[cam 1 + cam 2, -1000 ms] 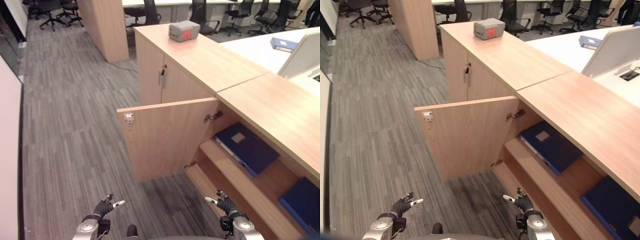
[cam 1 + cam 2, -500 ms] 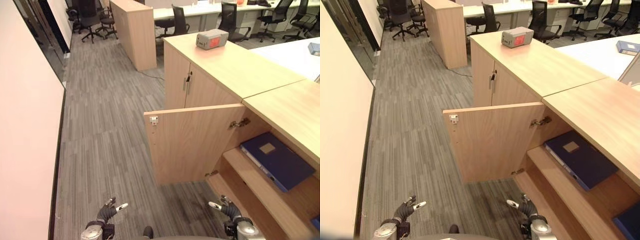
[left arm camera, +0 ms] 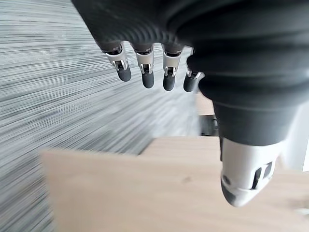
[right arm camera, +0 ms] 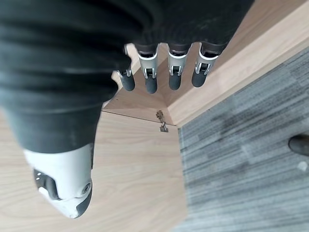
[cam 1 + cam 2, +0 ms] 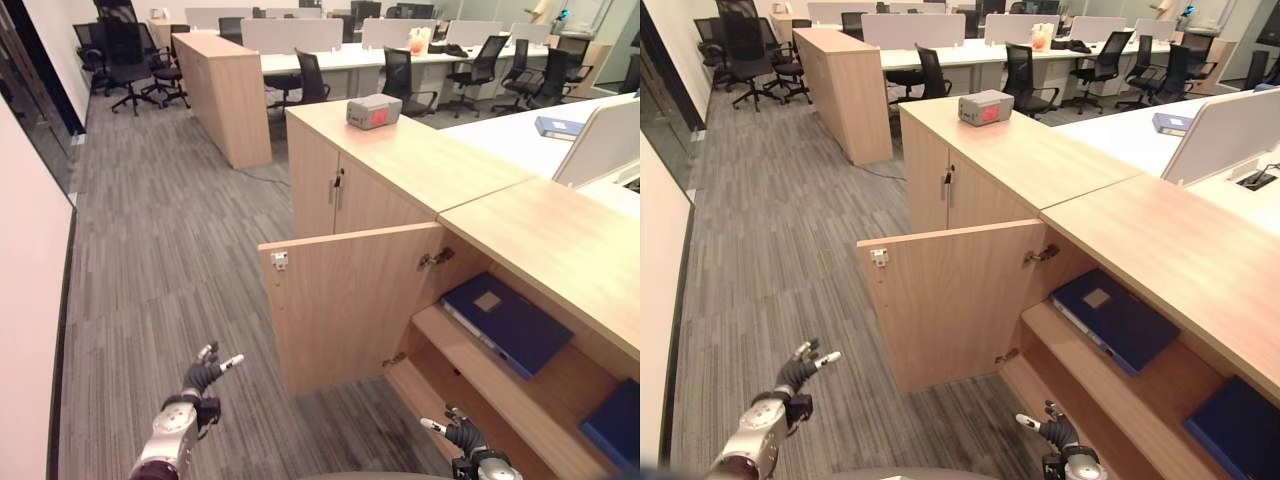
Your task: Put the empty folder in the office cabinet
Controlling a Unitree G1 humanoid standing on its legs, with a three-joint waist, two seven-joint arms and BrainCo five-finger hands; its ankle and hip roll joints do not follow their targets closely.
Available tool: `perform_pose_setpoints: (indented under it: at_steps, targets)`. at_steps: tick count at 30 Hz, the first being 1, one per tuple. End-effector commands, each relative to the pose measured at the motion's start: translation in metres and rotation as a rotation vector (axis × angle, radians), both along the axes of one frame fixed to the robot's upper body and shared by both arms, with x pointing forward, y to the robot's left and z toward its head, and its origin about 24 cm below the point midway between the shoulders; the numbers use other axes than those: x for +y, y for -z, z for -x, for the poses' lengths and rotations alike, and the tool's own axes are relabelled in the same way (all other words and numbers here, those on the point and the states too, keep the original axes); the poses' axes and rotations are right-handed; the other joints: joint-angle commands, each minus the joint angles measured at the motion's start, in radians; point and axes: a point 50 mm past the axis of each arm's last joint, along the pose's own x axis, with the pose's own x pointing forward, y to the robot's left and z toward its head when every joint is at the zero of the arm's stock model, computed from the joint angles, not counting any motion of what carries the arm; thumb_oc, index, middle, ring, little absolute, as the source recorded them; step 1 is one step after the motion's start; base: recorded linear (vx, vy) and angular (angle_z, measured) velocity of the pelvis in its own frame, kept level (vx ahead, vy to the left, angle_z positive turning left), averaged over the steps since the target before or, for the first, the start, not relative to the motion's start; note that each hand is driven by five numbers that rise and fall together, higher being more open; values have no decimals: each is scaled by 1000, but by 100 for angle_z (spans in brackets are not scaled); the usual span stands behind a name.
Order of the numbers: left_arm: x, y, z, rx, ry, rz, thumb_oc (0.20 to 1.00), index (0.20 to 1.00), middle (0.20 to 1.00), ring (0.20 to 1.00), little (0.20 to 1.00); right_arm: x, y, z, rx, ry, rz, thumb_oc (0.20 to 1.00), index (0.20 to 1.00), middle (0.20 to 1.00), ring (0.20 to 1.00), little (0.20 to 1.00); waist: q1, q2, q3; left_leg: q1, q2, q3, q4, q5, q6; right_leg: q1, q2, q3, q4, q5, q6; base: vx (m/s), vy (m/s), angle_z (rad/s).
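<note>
The wooden office cabinet [image 5: 470,215] stands at my right, its door [image 5: 345,300] swung open toward me. On its upper shelf lies a dark blue folder [image 5: 505,320], flat, and a second blue folder [image 5: 612,425] lies further right. My left hand [image 5: 203,375] hovers low over the carpet left of the door, fingers [image 3: 145,72] relaxed and holding nothing. Just in front of the cabinet's lower shelf, my right hand [image 5: 462,437] hangs with relaxed, empty fingers [image 4: 159,72].
A grey box with a red label [image 5: 373,110] sits on the cabinet top. A closed double-door unit [image 5: 335,190] adjoins the open door. Another blue folder [image 5: 557,126] lies on the white desk at the far right. Office chairs [image 5: 125,60] and a wooden cabinet [image 5: 220,95] stand behind; a wall [image 5: 30,300] runs along the left.
The camera has swung, shifting the whole scene. My left hand has risen and reached further forward over the carpet. My right hand stays low by the shelves.
</note>
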Motion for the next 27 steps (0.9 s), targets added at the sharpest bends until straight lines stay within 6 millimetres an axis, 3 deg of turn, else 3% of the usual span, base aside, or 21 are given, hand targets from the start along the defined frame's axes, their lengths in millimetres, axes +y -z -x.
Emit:
perform_pose_setpoints:
  at_steps: [1, 7, 10, 21, 27]
  targets:
    - [36, -81, -66, -287, -37, -103, 1000, 1000, 1000, 1000, 1000, 7, -16, -31, -124, -127, 9, 1000, 1000, 1000, 1000, 1000, 2, 22, 42, 93, 16, 67, 14, -135, -25, -45, -54, 9, 38, 36, 81, 5, 26, -20]
    - [44, -116, -91, -365, -19, -126, 1000, 1000, 1000, 1000, 1000, 6, -17, -31, -118, -162, 7, 1000, 1000, 1000, 1000, 1000, -18, 17, 42, 90, 17, 83, 14, -135, -24, -64, -56, 25, 44, 50, 92, -4, 16, -15]
    - [33, -130, -108, -385, 43, -141, 1000, 1000, 1000, 1000, 1000, 6, -15, -30, -100, -170, 1, 1000, 1000, 1000, 1000, 1000, -36, 10, 43, 89, 17, 92, 14, -137, -23, -78, -61, 42, 47, 59, 101, 7, 24, -12]
    - [-13, -127, -131, -375, 192, -76, 1000, 1000, 1000, 1000, 1000, 10, -13, -32, -89, -194, -10, 1000, 1000, 1000, 1000, 1000, -66, -24, 49, 77, 19, 115, 14, -138, -19, -110, -62, 67, 48, 81, 115, -2, 19, -8]
    - [-41, -130, -142, -385, 285, -56, 1000, 1000, 1000, 1000, 1000, 17, -15, -36, -103, -222, -21, 1000, 1000, 1000, 1000, 1000, -82, -58, 65, 59, 29, 131, 14, -133, -17, -139, -50, 85, 46, 96, 118, -27, -7, -2]
